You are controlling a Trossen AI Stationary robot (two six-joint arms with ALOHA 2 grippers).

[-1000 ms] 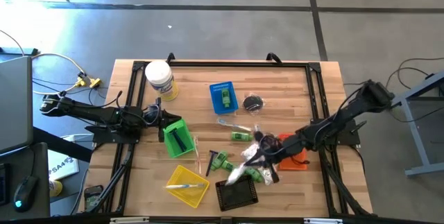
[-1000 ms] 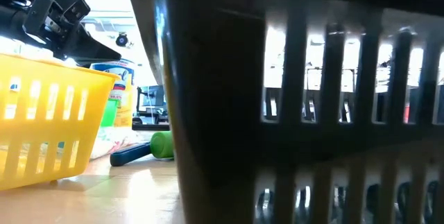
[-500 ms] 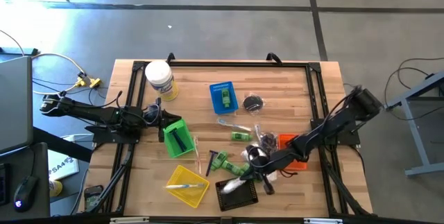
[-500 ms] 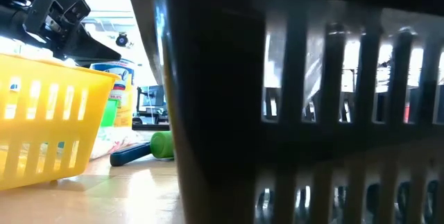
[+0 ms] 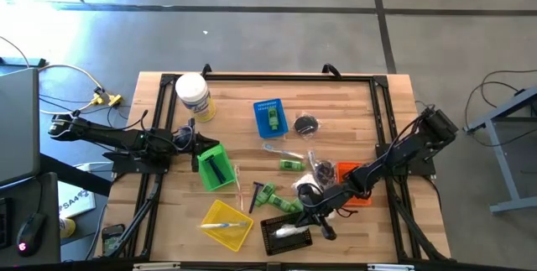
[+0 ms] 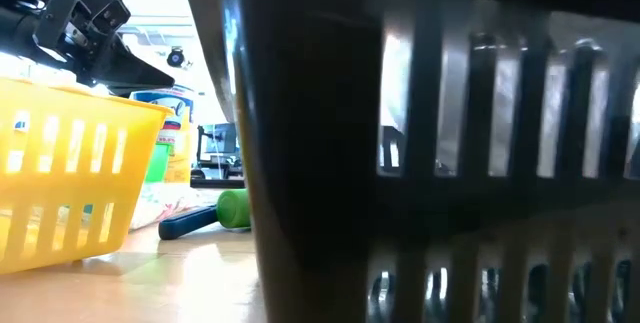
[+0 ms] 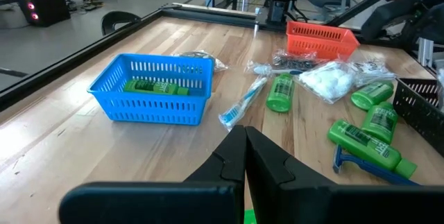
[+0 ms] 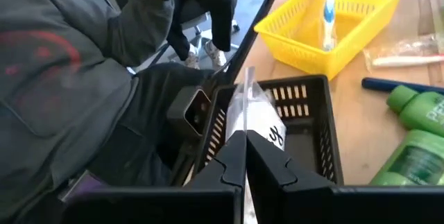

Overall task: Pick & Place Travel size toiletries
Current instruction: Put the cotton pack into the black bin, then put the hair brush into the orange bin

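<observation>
High view: right gripper [image 5: 304, 223] reaches across to the black basket [image 5: 287, 236] at the table's near edge; left gripper [image 5: 195, 144] parked beside the green basket [image 5: 213, 167].
Right pincer: fingers pinched shut on a clear packet [image 8: 255, 116] with white contents; packet hangs upright over the black basket's opening, seems lined up so a release would drop it inside.
Packet position: above or partly inside the black basket; can't tell if it touches the floor of it.
Left pincer: fully shut, holds nothing, points over the table toward the blue basket [image 7: 154, 93].
Why held so: grip sits at the packet's top edge, so the soft body dangles free of the basket walls; judged a placing pose.
Still loose: green bottles [image 7: 368, 139], cotton bag [image 7: 329, 82], toothbrush [image 7: 243, 103], blue razor [image 7: 364, 168] lie on the wood between the baskets.
Sorted already: one green bottle in the blue basket, a toothbrush in the yellow basket [image 8: 338, 23], a dark item in the green basket.
Orange basket [image 5: 357, 189]: under the right arm, contents hidden.
Jar [image 5: 193, 96]: far left corner, well apart from the action.
Person: grey sleeve [image 8: 66, 64] just beyond the table edge, close to the black basket.
Risk: packet could catch the basket rim and tip outward.
Low view: blocked mostly by the black basket's wall.
</observation>
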